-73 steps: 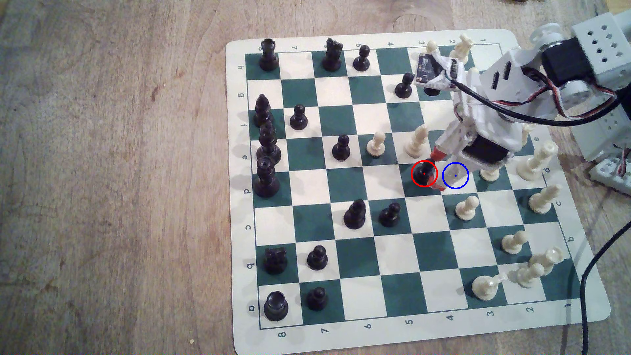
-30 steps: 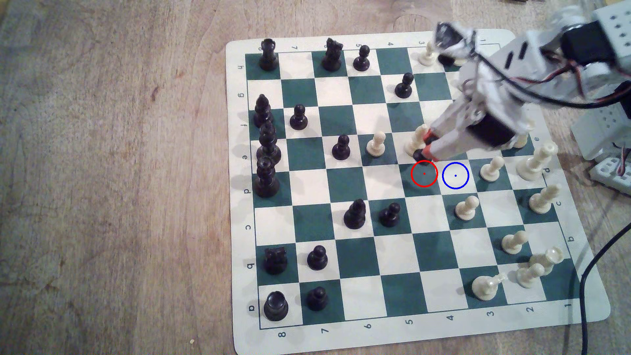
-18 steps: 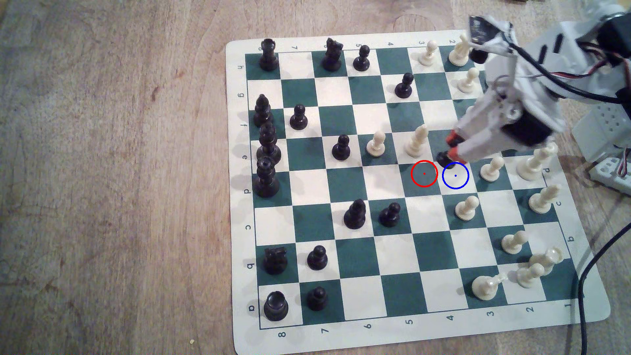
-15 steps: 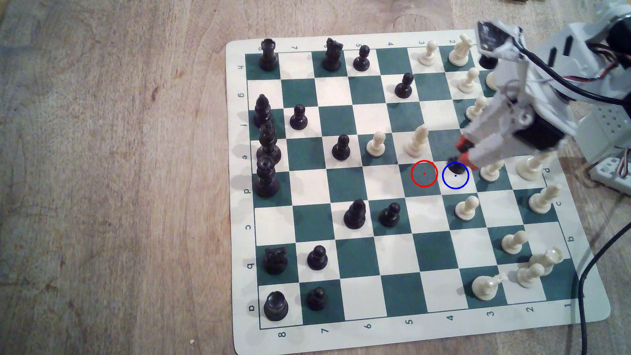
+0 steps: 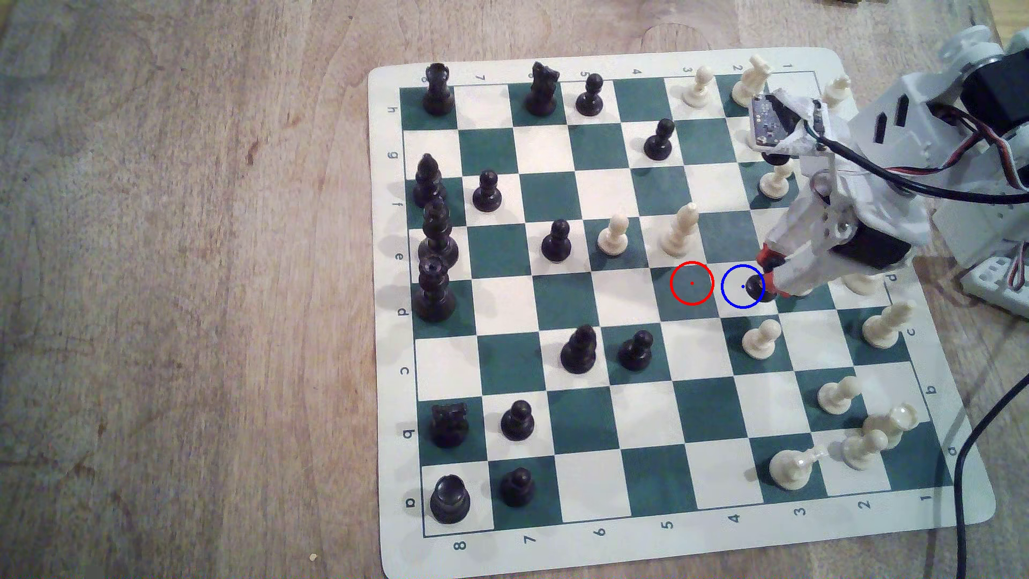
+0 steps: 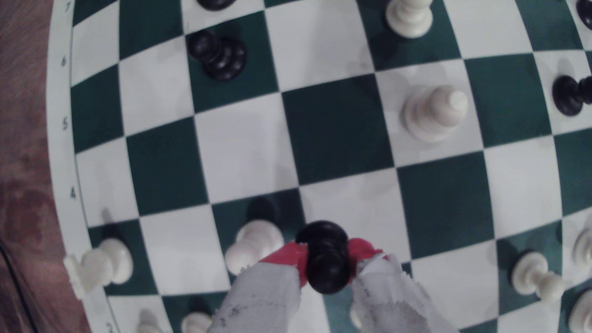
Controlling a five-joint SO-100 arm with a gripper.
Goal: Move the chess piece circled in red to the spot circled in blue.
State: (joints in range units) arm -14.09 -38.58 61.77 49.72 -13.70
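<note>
The chess piece, a glossy black pawn point(image 5: 755, 288), is at the right edge of the blue-ringed spot point(image 5: 736, 294), a white square. My gripper point(image 5: 775, 274) comes in from the exterior view's right, shut on the pawn, with its red fingertips point(image 5: 770, 258) on either side. In the wrist view the pawn point(image 6: 326, 256) sits between the red pads point(image 6: 286, 256), its base over a white square. The base does not touch the board. The red-ringed dark green square point(image 5: 692, 292) has no piece on it.
On the chessboard point(image 5: 584, 551), a cream pawn point(image 5: 760, 339) stands one square nearer the camera than the spot, and a cream bishop point(image 5: 680, 228) stands up and to the exterior view's left. More cream pieces point(image 5: 885, 325) crowd behind the gripper. A black cable point(image 5: 963, 473) runs along the board's right edge.
My gripper lifted the black pawn off the red-ringed square, carried it to the exterior view's right, and now holds it raised at the blue ring. The arm drew back rightward.
</note>
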